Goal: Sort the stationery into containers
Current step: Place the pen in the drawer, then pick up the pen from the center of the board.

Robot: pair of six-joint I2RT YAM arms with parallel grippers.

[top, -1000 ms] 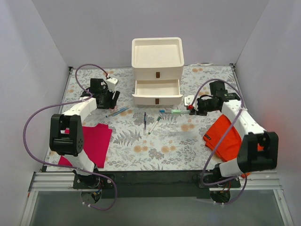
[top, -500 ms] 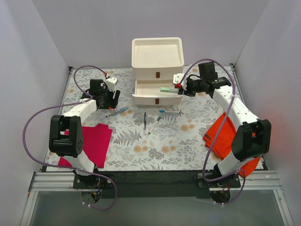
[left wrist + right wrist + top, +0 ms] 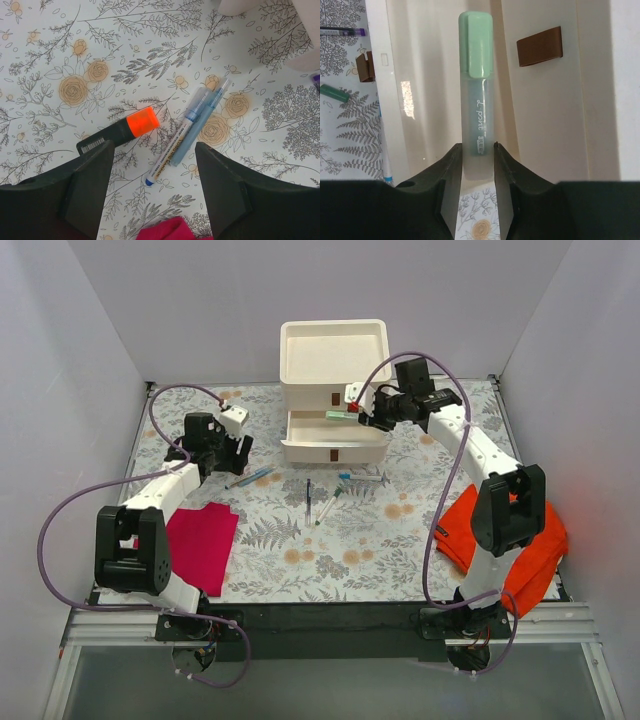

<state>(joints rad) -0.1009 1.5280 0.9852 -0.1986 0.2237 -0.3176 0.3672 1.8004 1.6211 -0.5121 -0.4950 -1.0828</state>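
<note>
Right tool (image 3: 477, 151): jaws pressed on the barrel of the mint-capped marker (image 3: 476, 90), one on each side. The marker hangs level over the open lower drawer (image 3: 335, 430), cap pointing toward the drawer's far side. It is not yet down.

Left tool (image 3: 152, 165): jaws well apart, holding nothing. It hovers over three pieces on the table (image 3: 400, 530): the orange-capped marker (image 3: 122, 131), with the white pen (image 3: 175, 145) and the pale blue pen (image 3: 200, 127) lying side by side and touching just beside it.

Containers: the upper drawer (image 3: 336, 398) is closed. The top tray (image 3: 335, 355) shows nothing inside from above. The parts of the open drawer I can see look bare.

Left on the table in front of the drawers:
- a dark blue pen (image 3: 309, 492)
- a teal-tipped pen (image 3: 328, 506) just beside it
- another pen (image 3: 362, 478) nearer the drawer front

The magenta cloth (image 3: 200, 545) and the orange cloth (image 3: 500, 530) sit at the sides and are not mine to sort.

Progress: early, I judge. One marker is about to go in and none is visibly stowed. At least six pieces are left to pick up. The trio under my left tool looks like the next easy pick.
</note>
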